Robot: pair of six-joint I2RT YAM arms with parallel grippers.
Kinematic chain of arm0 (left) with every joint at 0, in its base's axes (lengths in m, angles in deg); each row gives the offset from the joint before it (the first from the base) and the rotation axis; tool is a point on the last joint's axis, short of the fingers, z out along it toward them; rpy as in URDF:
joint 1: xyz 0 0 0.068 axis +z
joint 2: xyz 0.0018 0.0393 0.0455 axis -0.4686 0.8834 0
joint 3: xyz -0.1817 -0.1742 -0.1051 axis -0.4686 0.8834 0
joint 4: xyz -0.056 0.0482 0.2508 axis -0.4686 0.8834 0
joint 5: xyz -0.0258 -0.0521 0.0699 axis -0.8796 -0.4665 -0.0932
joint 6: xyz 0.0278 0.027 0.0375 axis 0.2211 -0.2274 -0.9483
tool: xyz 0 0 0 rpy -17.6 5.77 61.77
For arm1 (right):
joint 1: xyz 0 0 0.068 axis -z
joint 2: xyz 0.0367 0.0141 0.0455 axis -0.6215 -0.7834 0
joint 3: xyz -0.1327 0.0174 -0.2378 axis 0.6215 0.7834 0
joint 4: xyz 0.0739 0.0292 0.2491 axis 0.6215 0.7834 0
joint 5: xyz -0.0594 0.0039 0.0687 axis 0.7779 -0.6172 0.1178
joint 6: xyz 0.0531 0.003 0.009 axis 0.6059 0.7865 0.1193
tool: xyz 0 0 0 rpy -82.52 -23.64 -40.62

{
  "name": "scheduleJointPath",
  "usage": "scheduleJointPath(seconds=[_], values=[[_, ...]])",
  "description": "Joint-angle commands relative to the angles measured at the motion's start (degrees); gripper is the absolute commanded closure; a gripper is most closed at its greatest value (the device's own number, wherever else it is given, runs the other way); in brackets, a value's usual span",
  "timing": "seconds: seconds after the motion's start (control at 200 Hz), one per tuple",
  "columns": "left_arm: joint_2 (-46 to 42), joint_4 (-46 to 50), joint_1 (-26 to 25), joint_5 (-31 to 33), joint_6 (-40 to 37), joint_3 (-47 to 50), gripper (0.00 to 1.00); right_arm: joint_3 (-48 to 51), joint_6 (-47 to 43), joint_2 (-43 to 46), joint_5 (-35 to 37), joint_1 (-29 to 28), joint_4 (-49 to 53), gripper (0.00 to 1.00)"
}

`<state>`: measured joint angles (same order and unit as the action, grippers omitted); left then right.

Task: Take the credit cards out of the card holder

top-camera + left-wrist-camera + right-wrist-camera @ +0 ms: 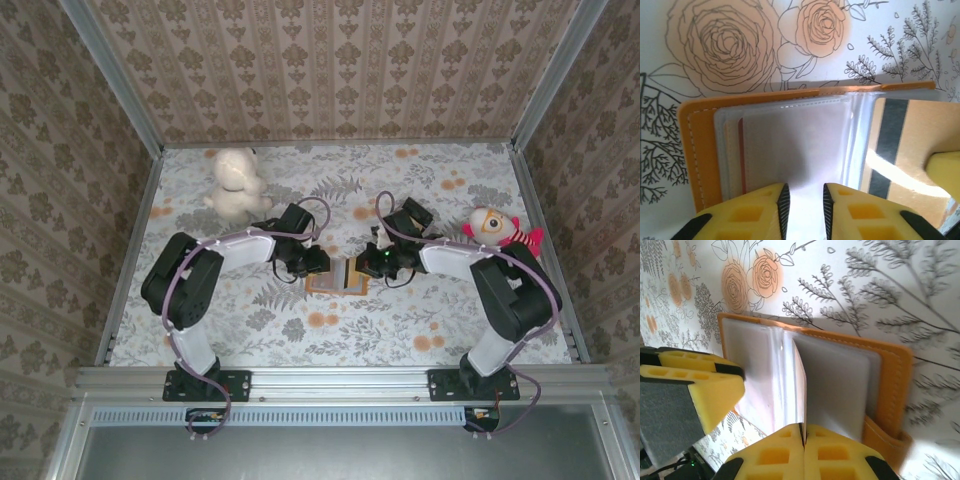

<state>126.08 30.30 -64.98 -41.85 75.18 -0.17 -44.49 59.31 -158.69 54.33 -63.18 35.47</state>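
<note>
Risk: right claw [803, 434], pinched shut on an upright credit card in the card holder [897, 385], could lift everything, since left claw [804, 201], slightly apart, may not pin it

Centre's crowded: left end effector [322, 268] and right end effector [360, 268] meet over the wallet [340, 279]. A white plush toy [236, 186] blocks back left, a red-and-white doll [497, 228] sits beside the right arm [505, 285]; the near worktop [330, 338] lies open.

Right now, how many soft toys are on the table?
2. A white soft toy sits far back on the left; a red-and-white soft toy lies on the right side. Others could be hidden from this angle.
</note>
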Motion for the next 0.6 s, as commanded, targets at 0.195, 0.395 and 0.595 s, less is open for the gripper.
scheduleJointPath(seconds=[0.195, 0.395, 0.595], values=[[-6.46, -3.3, 1.42, -0.07, 2.87, -2.82, 0.42, -1.56, -9.32, 11.37, -2.82, 3.76, 8.77, 1.0], [-13.18, -11.79, 2.75, -3.4, 5.4, -0.1, 0.21, -4.28, -11.21, 12.81, -15.19, 6.75, 3.77, 1.0], [-17.94, -21.3, 2.85, -9.82, 9.83, 1.81, 0.08, -7.79, -4.55, 9.35, -26.38, 8.95, -8.04, 1.0]])
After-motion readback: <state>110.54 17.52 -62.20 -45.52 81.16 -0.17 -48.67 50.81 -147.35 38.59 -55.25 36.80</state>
